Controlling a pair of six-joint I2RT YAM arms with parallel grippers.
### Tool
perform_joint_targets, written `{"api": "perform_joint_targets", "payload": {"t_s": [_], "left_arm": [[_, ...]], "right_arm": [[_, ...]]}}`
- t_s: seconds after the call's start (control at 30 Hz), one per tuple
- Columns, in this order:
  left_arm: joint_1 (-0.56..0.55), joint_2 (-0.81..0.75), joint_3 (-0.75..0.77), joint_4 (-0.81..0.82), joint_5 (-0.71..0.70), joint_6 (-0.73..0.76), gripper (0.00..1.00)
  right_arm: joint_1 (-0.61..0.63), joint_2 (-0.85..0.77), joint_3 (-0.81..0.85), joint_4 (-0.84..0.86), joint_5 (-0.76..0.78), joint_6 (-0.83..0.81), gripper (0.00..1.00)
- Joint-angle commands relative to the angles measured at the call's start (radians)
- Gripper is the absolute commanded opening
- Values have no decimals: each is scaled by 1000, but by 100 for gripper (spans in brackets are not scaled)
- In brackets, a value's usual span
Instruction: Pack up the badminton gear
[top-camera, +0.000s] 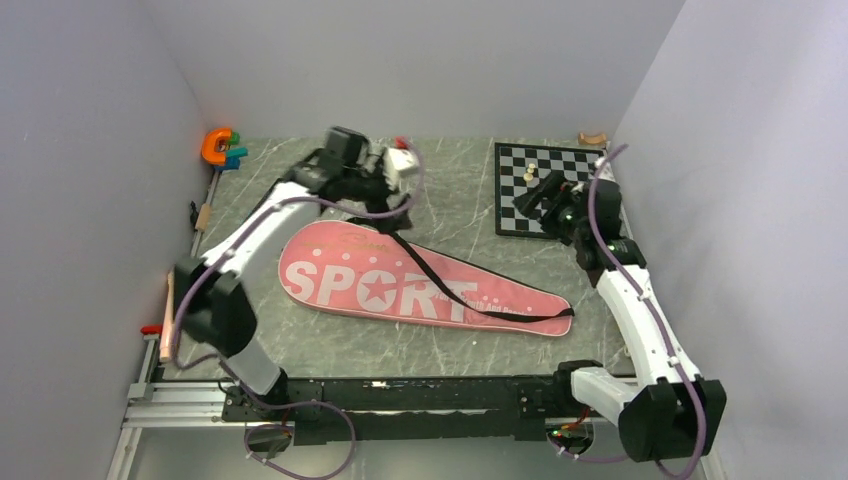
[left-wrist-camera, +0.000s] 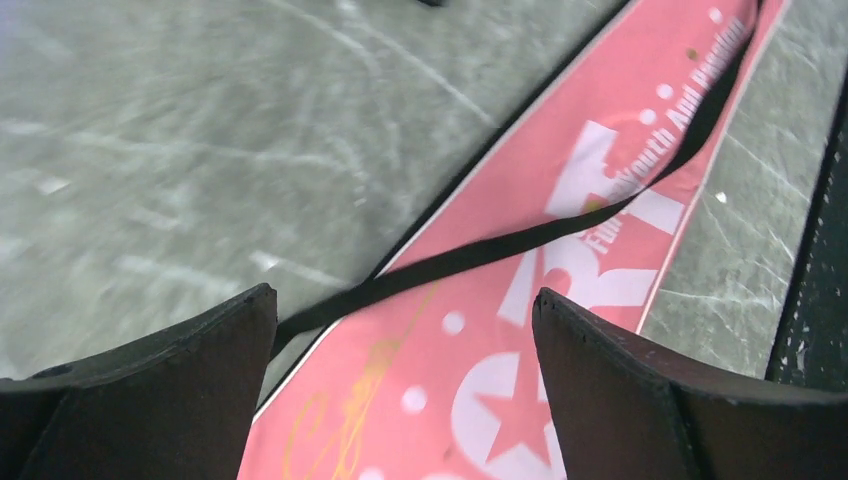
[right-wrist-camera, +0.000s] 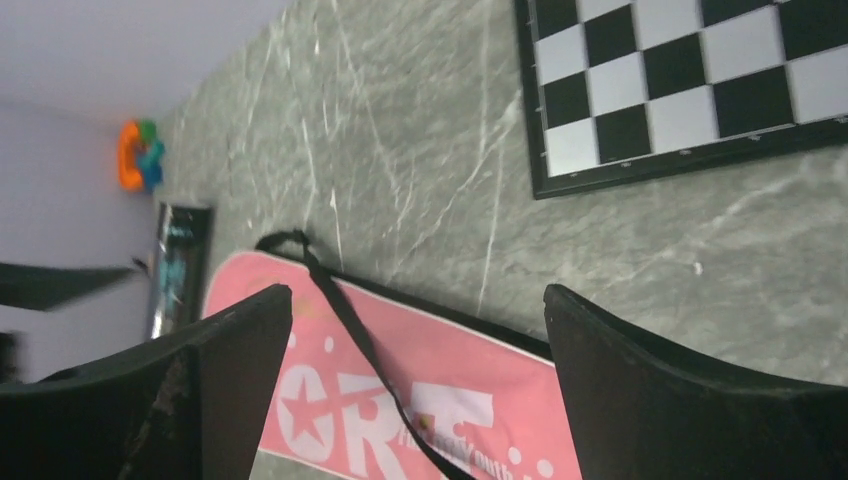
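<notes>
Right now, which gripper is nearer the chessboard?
Right. The right gripper hovers open by the chessboard's left side. The left gripper is open above the pink bag's wide end, farther left.

The grey marbled table (top-camera: 450, 210) carries a pink racket bag (top-camera: 400, 290), flat beneath the left gripper (left-wrist-camera: 405, 300) jaws. The chessboard (right-wrist-camera: 680, 90) lies beyond the right gripper (right-wrist-camera: 418, 295) jaws; the orange-teal toy (right-wrist-camera: 138, 155) further off, to their left.

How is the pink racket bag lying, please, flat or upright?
Flat: the racket bag lies on the table, print up, strap draped across.
</notes>
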Motion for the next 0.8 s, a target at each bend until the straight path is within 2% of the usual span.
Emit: {"api": "perform_joint_targets", "payload": {"t_s": [0.0,0.1,0.2,0.37,0.47,0.53,0.57,0.6,0.67,0.77], "left_arm": [[106,-241,-48,-12,-19,-76,99],[199,-384,-229,54,-29,-135,99],[331,-467,-422,142,45,-169,99],[541,-424,-467,110,40,-247,99],[662,-460,-591,278,22,-294,99],[694,-494,-668,385,-21,-293,99],[699,-507,-708,434,-54,-292,100],[701,-519,-748,490,-88,-293,99],[705,-554,-842,642,-179,-337,99],[712,-606,-1021,971,-277,-376,99]], "right_arm": [[199,46,109,3,229,-157,100],[327,47,74,97,361,-253,100],[362,28,7,192,429,-290,100],[362,-12,-132,368,484,-444,100],[350,-36,-212,444,602,-511,100],[337,-62,-297,566,705,-552,100],[321,-87,-381,666,739,-573,100],[300,-100,-455,834,753,-608,100],[249,-89,-579,1069,737,-685,100],[139,-18,-607,1099,742,-611,100]]}}
